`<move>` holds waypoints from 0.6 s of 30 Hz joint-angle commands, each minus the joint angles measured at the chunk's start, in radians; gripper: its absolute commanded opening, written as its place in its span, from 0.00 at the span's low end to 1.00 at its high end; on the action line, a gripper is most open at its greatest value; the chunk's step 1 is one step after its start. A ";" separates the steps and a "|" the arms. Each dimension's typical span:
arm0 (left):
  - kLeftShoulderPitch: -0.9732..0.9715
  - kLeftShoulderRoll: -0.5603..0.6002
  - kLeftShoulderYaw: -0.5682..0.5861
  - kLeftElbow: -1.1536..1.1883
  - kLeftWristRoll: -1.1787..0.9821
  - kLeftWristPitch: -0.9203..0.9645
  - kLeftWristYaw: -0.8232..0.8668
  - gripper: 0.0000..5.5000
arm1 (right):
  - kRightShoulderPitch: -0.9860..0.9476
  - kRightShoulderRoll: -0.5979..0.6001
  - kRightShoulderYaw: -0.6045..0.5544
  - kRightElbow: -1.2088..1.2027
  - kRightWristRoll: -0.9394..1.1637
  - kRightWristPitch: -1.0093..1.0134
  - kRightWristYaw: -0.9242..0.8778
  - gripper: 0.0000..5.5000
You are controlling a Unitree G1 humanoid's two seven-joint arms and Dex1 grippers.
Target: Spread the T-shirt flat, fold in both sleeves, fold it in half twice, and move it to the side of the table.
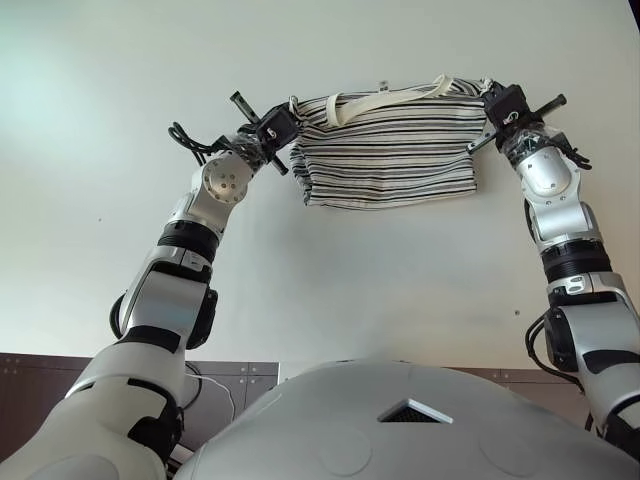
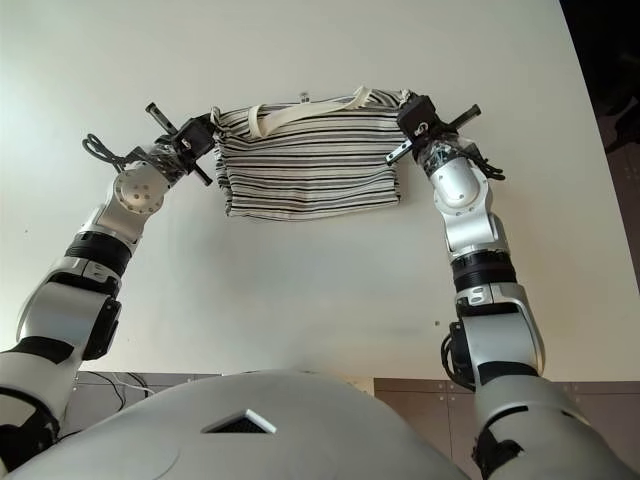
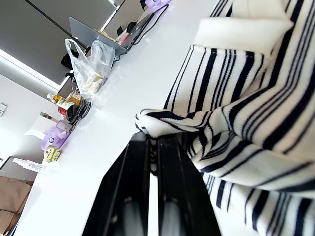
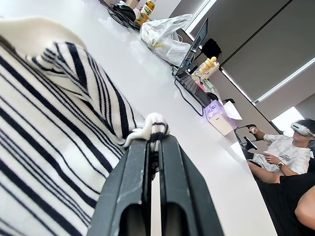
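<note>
Striped T-shirt [image 1: 385, 150], white counter [image 1: 400, 300] | left hand [image 1: 283, 133] and right hand [image 1: 493, 102] each clamp a far corner | likely half-fold | next: let go of both corners.

silver-white arm shells [image 1: 556, 205], black joint bands [image 1: 186, 238], looped cables [image 1: 186, 140], black grippers [image 1: 284, 136]

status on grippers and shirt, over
Left gripper shut on T-shirt left edge. Right gripper shut on its right edge. T-shirt folded, on table. Plastic bag, laptop far off, not in the way.

Bright, even light over the white table [image 1: 400, 270]; shadows faint and soft-edged.
</note>
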State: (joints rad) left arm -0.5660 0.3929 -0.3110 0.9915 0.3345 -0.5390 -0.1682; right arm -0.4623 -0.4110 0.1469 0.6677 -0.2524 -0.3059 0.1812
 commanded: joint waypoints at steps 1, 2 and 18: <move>-0.016 -0.003 -0.002 0.034 0.026 -0.008 0.014 0.07 | -0.066 0.018 0.046 0.104 -0.052 -0.031 -0.007 0.07; -0.017 -0.002 -0.001 0.042 0.028 -0.008 0.014 0.10 | -0.082 0.022 0.057 0.136 -0.066 -0.040 -0.012 0.10; -0.049 -0.035 0.167 0.157 -0.127 0.093 0.015 0.54 | -0.277 0.102 0.078 0.446 -0.097 -0.142 -0.098 0.56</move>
State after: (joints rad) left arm -0.5894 0.3597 -0.2005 1.1207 0.2574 -0.4956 -0.1526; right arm -0.7300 -0.3065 0.2445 1.1334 -0.3670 -0.4094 0.0902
